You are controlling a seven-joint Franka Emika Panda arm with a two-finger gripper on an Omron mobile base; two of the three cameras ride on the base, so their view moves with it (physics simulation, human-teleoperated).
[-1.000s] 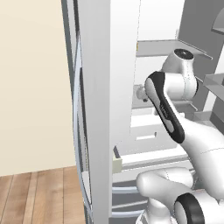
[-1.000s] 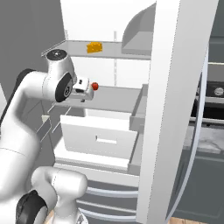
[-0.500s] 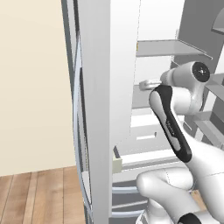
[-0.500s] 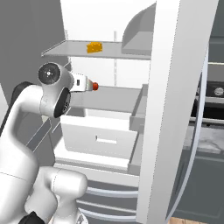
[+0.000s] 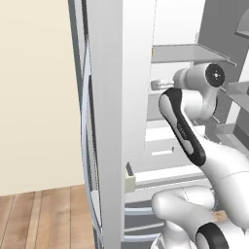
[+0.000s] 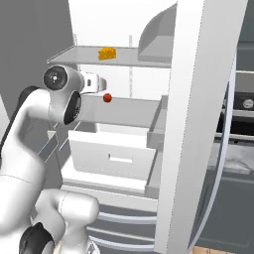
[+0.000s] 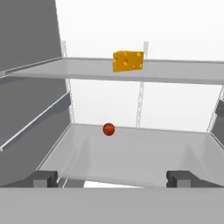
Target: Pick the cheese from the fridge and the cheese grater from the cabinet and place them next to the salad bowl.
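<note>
The fridge (image 6: 188, 124) stands open, its white shelves facing the arm. The cheese (image 7: 127, 61) sits on the upper shelf (image 7: 175, 74), at about 12 o'clock in the hand view and slightly right of centre, resting flat near the shelf's middle. In the right base view the cheese (image 6: 107, 53) lies at roughly 11 o'clock, above and just right of the arm's wrist. On the shelf below, a small red ball (image 7: 108, 129) rests toward the back, near 12 o'clock from the fingertips and under the cheese, slightly left of it. The gripper (image 7: 112, 178) is level with the front of this lower shelf, its two dark tips at 7 and 5 o'clock of the hand view, spread wide with nothing between them; it touches neither cheese nor ball. Below the lower shelf a white drawer (image 6: 111, 158) stands pulled out. The fridge door (image 5: 104, 121) rises at the left in the left base view.
</note>
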